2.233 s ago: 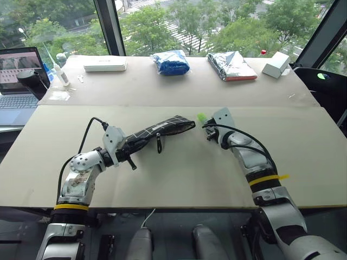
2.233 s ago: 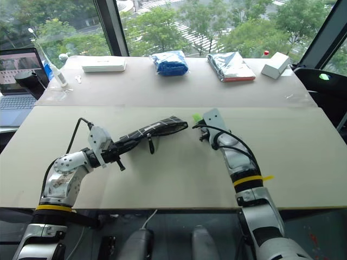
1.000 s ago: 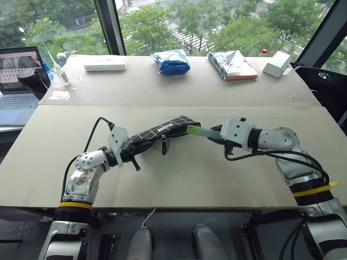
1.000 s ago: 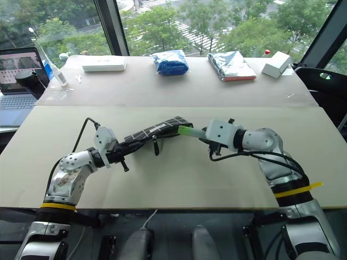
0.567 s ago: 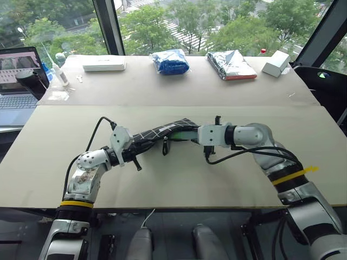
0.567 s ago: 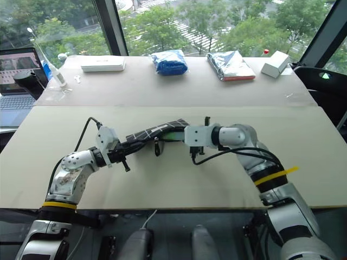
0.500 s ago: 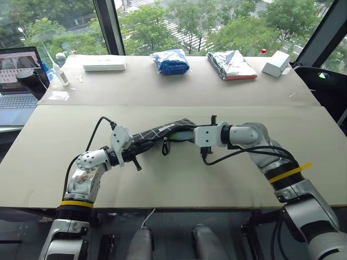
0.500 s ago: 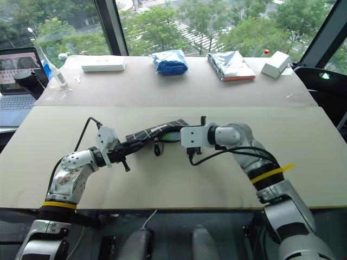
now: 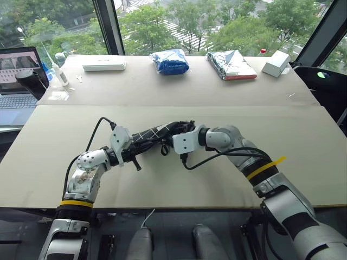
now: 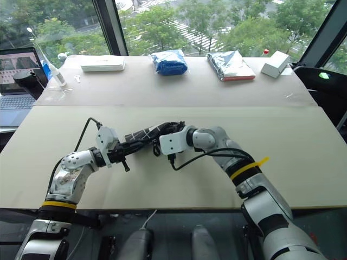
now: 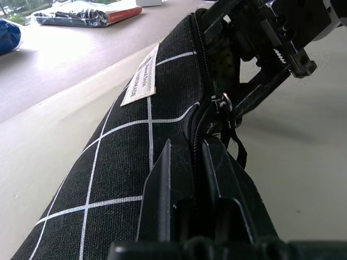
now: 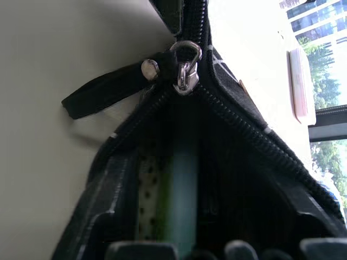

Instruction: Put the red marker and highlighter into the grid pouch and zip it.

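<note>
Pale green translucent highlighter (image 12: 181,200) now lies inside the flat black fabric grid pouch (image 9: 153,133); a second ago my right claw (image 9: 183,129) carried it toward the mouth, and now that claw has pushed in and released, fingers spread. My left claw (image 9: 134,154) stays clenched on the pouch's near end, holding it off the beige worktop (image 9: 179,179). Zipper teeth crowd both right fingers, so I'd back straight out. Plenty of bare worktop all round. I can't spot the red marker.
</note>
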`<act>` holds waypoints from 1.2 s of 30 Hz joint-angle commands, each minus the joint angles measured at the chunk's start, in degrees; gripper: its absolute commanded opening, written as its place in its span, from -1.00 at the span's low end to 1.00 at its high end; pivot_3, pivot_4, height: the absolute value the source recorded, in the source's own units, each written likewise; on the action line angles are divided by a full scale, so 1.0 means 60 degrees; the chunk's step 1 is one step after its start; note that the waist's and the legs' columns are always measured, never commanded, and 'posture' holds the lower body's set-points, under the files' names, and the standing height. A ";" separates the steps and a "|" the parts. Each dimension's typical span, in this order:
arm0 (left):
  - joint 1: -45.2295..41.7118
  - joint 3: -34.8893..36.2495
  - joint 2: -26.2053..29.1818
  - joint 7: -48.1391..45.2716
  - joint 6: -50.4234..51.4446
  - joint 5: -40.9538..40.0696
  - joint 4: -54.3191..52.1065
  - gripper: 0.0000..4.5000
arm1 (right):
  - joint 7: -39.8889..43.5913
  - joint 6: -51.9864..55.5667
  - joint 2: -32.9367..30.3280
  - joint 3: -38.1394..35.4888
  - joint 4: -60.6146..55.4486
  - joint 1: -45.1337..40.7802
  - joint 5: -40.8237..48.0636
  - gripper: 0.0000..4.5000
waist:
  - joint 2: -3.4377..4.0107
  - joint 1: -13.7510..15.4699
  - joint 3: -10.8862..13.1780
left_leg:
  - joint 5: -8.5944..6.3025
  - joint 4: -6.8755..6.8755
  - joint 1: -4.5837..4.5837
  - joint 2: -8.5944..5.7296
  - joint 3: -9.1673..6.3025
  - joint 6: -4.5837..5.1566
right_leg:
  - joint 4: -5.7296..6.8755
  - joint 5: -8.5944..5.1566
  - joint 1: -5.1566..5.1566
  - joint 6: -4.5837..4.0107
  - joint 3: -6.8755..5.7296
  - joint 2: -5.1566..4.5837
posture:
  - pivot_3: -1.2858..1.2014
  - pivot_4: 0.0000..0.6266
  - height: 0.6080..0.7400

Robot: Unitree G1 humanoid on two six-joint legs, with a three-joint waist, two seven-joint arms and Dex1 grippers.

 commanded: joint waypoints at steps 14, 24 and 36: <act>-0.0016 0.0090 0.0082 -0.0068 -0.0082 -0.0117 -0.0297 -1.00 | 0.3993 0.8552 -0.2612 -0.4896 -0.5758 0.3930 0.9831 0.75 | 0.0001 0.0154 0.0001 | -0.0003 0.0009 -0.0004 -0.0005 -0.0009 0.0005 | -0.0008 -0.0001 0.0019 0.0001 -0.0003 -0.0006 | 0.03 -0.52 1.00; -0.0331 -0.0031 0.0024 -0.0254 -0.0094 -0.0074 -0.0038 -1.00 | 0.1235 0.8547 -0.1139 -0.2885 -0.5878 0.4700 0.7337 0.75 | -0.0001 0.0074 0.0000 | -0.0003 0.0007 0.0008 0.0010 0.0000 0.0005 | 0.0002 -0.0050 0.0007 0.0075 0.0013 0.0018 | 0.03 -0.52 1.00; -0.0346 -0.0037 -0.0046 -0.0211 -0.0104 -0.0048 -0.0014 -1.00 | -0.0132 0.9164 0.1689 -0.1814 -0.4437 0.2791 0.6577 0.75 | 0.0000 0.0156 0.0001 | -0.0002 0.0009 -0.0006 0.0006 -0.0005 0.0004 | -0.0001 -0.0007 0.0002 0.0008 0.0002 0.0011 | 0.03 -0.52 1.00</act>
